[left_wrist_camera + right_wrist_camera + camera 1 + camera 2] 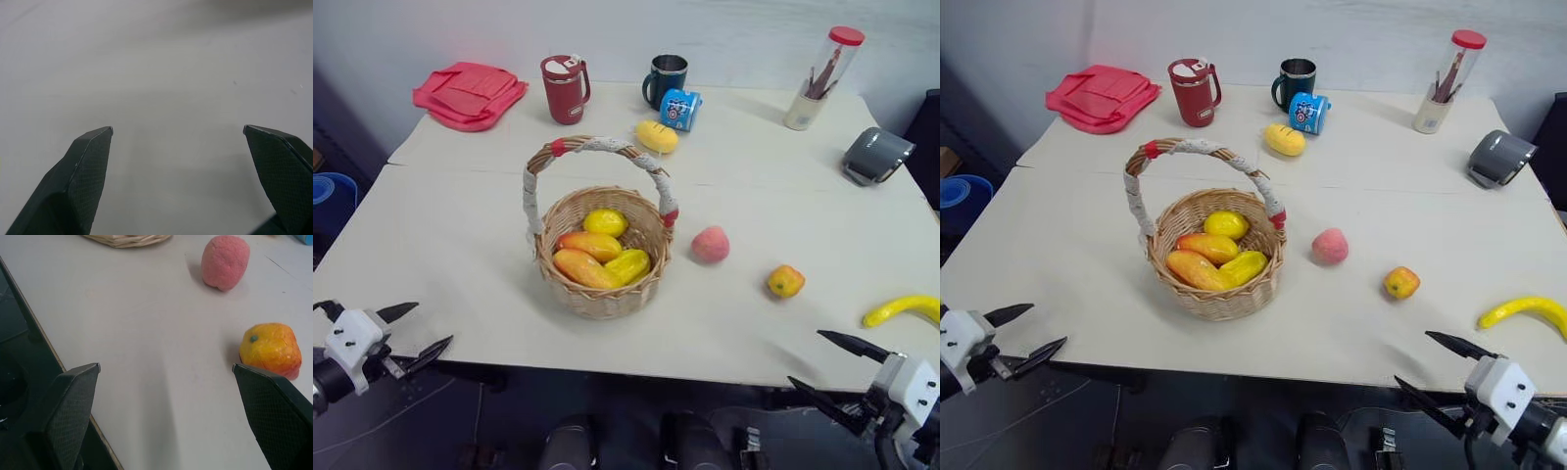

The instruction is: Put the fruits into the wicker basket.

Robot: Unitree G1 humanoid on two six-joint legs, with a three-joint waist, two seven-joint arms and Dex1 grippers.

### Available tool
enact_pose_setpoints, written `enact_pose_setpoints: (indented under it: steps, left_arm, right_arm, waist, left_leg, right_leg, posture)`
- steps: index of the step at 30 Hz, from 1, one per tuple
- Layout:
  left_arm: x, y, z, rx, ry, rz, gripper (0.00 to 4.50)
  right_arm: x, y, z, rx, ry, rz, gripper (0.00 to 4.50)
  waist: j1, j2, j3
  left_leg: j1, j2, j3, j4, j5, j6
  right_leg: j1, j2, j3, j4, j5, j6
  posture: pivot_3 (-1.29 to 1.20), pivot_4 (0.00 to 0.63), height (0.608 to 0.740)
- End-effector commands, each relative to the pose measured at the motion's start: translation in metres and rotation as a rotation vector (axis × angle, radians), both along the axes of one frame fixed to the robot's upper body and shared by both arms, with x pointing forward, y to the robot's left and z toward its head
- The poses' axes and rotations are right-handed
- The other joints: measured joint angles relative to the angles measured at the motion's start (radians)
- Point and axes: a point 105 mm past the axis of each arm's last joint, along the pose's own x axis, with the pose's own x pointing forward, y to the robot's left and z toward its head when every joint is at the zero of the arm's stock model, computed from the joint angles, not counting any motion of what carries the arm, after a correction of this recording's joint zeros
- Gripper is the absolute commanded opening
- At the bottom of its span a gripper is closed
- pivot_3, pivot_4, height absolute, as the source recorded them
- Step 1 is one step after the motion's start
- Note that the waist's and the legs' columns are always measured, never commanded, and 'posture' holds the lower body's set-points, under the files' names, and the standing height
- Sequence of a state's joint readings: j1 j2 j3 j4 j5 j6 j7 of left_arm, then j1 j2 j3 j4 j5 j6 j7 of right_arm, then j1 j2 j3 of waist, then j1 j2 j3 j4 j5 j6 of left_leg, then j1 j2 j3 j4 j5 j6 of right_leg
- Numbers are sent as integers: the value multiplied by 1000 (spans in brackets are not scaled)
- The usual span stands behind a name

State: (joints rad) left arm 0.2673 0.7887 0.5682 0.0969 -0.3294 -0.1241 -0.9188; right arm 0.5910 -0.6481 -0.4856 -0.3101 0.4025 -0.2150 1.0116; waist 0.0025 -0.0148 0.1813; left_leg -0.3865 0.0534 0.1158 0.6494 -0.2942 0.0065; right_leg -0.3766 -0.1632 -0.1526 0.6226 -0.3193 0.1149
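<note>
I see the bench (460, 245) with the wicker basket (602, 294) near its middle, holding a lemon (605, 222) and mangoes (592, 257). To its right lie the peach, the small orange fruit, then the banana (902, 309) by the edge. My left gripper (416, 333) and right gripper (827, 362) hover off the near edge, fingers spread wide, holding nothing.

A pale table (460, 245) carries the wicker basket (602, 284) near its middle, with a pink peach (710, 244), a small orange fruit (785, 281) and a banana (904, 309) to its right. Far back stand a red folded cloth (470, 95), a red mug (565, 89), a dark mug (666, 79), a tipped blue cup (680, 109), a yellow fruit (657, 136), a clear jar (822, 77) and a tipped grey mug (875, 155).
</note>
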Motion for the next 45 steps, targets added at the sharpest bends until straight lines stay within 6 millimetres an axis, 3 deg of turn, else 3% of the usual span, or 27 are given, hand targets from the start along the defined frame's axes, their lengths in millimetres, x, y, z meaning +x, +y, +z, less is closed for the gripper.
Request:
enact_pose_setpoints:
  steps: [1,9,15,18,21,23,29,33,38,41,45]
  left_arm:
    - [2,-4,12,-4,-27,-18,4500]
    - [-7,-20,14,-90,38,-104,4500]
    - [-6,-40,28,-215,99,-200,4500]
    - [-1,-58,47,-235,76,-283,4500]
    - [1,-93,68,-278,82,-440,4500]
    - [3,-113,77,-287,68,-510,4500]
    - [10,-132,87,-305,13,-543,4500]
    - [7,-131,89,-313,-7,-517,4500]
    - [3,-130,85,-313,-7,-502,4500]
    - [1,-128,86,-316,-12,-494,4500]
    - [-1,-127,85,-324,1,-498,4500]
  right_arm:
    - [0,1,2,6,-16,4,4469]
    - [-2,-9,-7,14,9,-30,4469]
    - [19,4,19,37,-5,56,4469]
    - [48,16,48,110,-65,75,4469]
    - [95,44,72,113,-25,127,4469]
    - [127,63,79,117,-5,133,4469]
    - [199,98,79,167,82,14,4469]
    - [215,106,61,140,196,7,4469]
    - [229,99,46,91,252,-17,4469]
    - [220,108,47,111,293,95,3875]
    - [207,106,62,109,243,206,2741]
  waist:
    - [-1,0,0]
    - [-4,0,0]
    - [-4,0,0]
    - [-8,0,0]
    - [-16,1,0]
    - [-24,3,2]
    - [-28,3,2]
    - [-28,3,1]
    - [-29,3,2]
    - [-30,4,2]
    - [-30,4,2]
  left_leg:
    - [0,0,0,0,0,0]
    - [1,0,2,0,-1,0]
    - [1,0,2,1,-1,0]
    - [1,1,2,1,0,0]
    - [1,2,2,3,0,-1]
    - [1,3,3,4,0,-1]
    - [-5,-1,3,1,4,-10]
    - [-14,-2,5,3,4,-10]
    - [-17,-2,8,7,4,-9]
    - [-18,1,8,11,4,-8]
    - [-16,3,8,13,4,-9]
  right_leg:
    - [0,0,0,0,0,0]
    - [0,1,1,0,0,0]
    - [0,1,2,1,0,0]
    - [0,1,2,2,0,0]
    - [-1,2,4,3,0,0]
    - [-1,2,4,4,0,0]
    - [-7,9,6,6,-1,-3]
    - [-17,9,9,7,0,-2]
    - [-17,10,9,7,0,-1]
    - [-17,12,10,8,1,0]
    - [-18,13,14,13,1,0]
  posture:
    - [0,150,740]
    - [0,150,740]
    - [0,150,740]
    - [0,150,740]
    - [0,150,740]
    - [0,150,740]
    - [0,150,740]
    - [0,150,740]
    - [0,150,740]
    - [0,150,740]
    - [0,150,740]
